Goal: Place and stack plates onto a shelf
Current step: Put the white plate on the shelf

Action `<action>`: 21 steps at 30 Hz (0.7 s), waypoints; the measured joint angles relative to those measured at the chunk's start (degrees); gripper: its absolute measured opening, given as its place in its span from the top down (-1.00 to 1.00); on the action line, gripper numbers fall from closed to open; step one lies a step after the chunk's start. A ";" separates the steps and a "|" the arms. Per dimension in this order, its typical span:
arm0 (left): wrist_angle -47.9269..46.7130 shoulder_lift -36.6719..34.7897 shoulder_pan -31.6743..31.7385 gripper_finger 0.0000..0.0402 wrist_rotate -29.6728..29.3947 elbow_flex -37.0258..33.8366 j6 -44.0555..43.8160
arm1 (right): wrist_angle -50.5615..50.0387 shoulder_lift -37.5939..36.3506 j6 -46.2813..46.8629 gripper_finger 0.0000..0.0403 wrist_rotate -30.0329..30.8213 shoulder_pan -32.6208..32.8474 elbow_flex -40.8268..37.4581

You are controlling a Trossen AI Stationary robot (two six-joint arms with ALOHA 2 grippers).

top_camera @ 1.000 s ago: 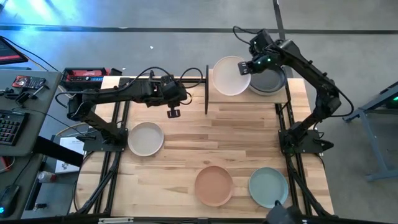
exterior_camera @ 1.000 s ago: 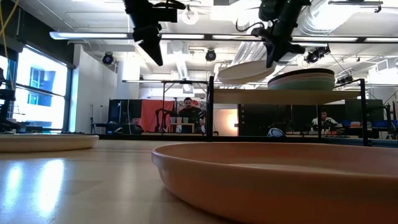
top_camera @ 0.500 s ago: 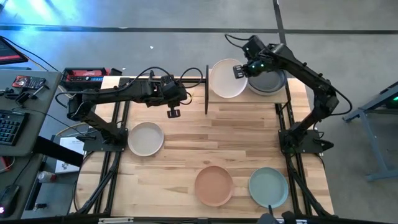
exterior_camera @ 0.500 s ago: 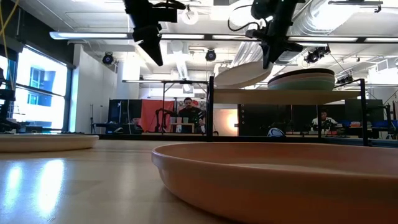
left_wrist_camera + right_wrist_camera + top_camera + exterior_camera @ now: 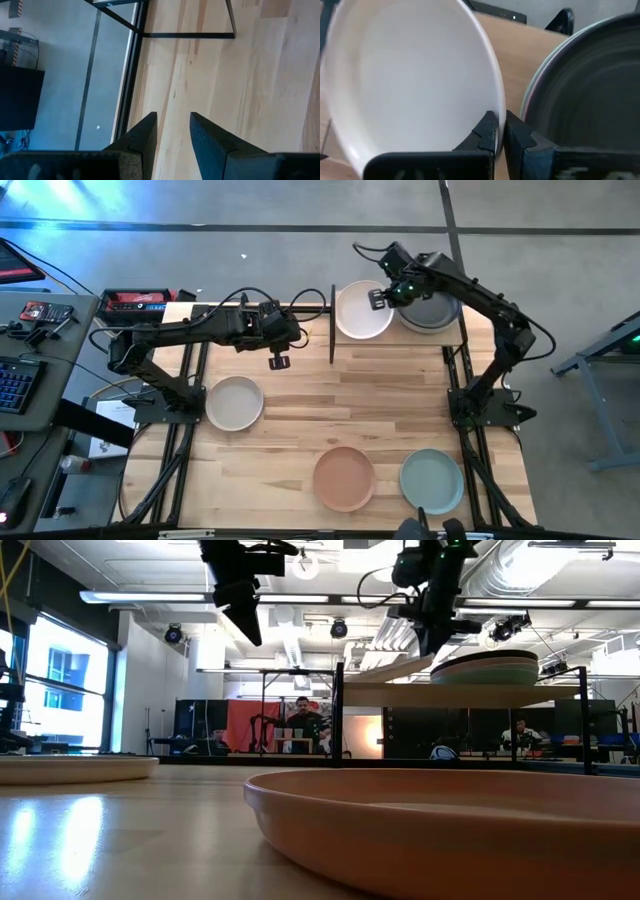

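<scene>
- Over the small light-wood shelf with black metal uprights (image 5: pixel 455 322) at the table's far edge, our right gripper (image 5: pixel 380 298) has its dark fingers (image 5: pixel 489 131) pinched shut on the rim of the round matte white plate (image 5: pixel 362 311), a thin edge-hold only.
- Judging from the low view, the white plate (image 5: pixel 395 666) hangs tilted, its free side dipping toward the shelf's empty half; if we let go while it slants, it could slap down, skid or slide off the panel's edge.
- Just beside it sits the stack of plates topped by a dark grey one (image 5: pixel 432 310); in the wrist view the two rims look very near, so a small drift sideways could knock the stack or ride the white plate up onto it.
- One black upright (image 5: pixel 338 710) stands close to the plate's low side, and a swing that way could strike it.
- Our left gripper (image 5: pixel 279 362) hovers well apart over bare table, fingers (image 5: pixel 142 137) standing a little apart and empty.
- On the tabletop a cream plate (image 5: pixel 234 402), a terracotta plate (image 5: pixel 344 477) and a sage-green plate (image 5: pixel 431 479) wait, clear of any fall.
</scene>
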 joint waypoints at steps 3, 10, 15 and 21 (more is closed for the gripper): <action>-0.01 0.00 0.00 0.47 -0.01 0.00 0.00 | -0.53 1.28 -0.19 1.00 -0.19 0.45 0.00; 0.00 0.00 0.00 0.47 0.00 0.00 0.00 | -0.31 1.99 -0.58 1.00 -0.02 0.51 0.00; 0.00 0.00 -0.01 0.47 1.01 0.00 0.00 | -0.49 1.99 -0.90 1.00 0.03 0.49 0.00; 0.00 0.00 -0.02 0.47 1.07 0.00 -0.02 | -0.51 1.99 -1.10 1.00 0.00 0.49 0.00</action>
